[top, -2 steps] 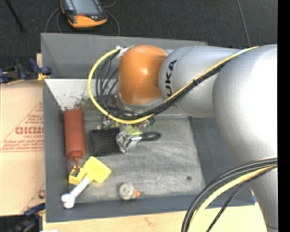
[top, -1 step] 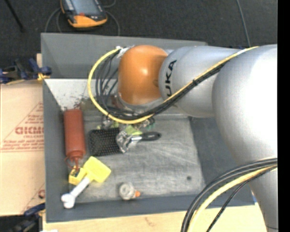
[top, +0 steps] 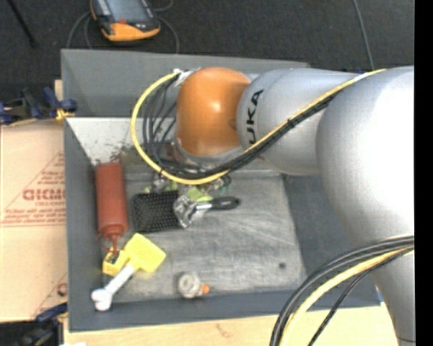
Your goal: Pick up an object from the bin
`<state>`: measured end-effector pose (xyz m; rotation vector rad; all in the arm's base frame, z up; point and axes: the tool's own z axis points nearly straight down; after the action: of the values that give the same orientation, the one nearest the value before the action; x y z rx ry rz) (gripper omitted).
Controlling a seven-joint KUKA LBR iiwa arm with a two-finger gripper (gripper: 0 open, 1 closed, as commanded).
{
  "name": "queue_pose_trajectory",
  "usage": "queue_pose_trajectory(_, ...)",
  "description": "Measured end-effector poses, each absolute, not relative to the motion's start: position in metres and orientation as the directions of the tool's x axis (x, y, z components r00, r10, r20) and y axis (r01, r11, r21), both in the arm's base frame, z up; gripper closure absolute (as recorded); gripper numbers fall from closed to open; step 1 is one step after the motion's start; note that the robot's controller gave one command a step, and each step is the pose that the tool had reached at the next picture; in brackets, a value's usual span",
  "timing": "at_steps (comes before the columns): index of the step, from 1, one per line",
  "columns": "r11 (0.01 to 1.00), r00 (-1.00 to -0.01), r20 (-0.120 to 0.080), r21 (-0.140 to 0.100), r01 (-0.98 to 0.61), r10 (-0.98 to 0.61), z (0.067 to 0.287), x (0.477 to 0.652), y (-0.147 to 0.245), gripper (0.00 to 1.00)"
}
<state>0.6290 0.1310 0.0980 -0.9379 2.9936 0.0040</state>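
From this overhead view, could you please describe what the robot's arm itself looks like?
The arm is smooth, rounded silver-grey, with black KUKA lettering near the wrist. An orange dome cover caps the wrist, and a yellow cable loops round it beside thin black cables.

Floor of the grey metal bin (top: 260, 244). A red cylindrical bottle (top: 110, 199) lies along the left wall, with a black mesh pad (top: 154, 211) just beside it toward the centre. Near the front-left corner, a yellow block (top: 143, 253) meets a white handle (top: 112, 288). A small grey round piece (top: 188, 285) lies by the front edge.
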Motion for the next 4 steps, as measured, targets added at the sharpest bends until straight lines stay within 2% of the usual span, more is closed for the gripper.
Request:
queue_pose_trajectory(1,0.821,-0.821,-0.005,0.001,-0.571,-0.571,0.0980,0.6290,0.1310,1.00)
queue_pose_trajectory(2,0.923,-0.923,-0.005,0.000,-0.384,-0.384,0.1032,0.6298,0.1379,1.00)
queue_pose_trajectory(4,0.923,-0.923,-0.005,-0.001,-0.384,-0.384,0.1032,0.6298,0.1379,1.00)
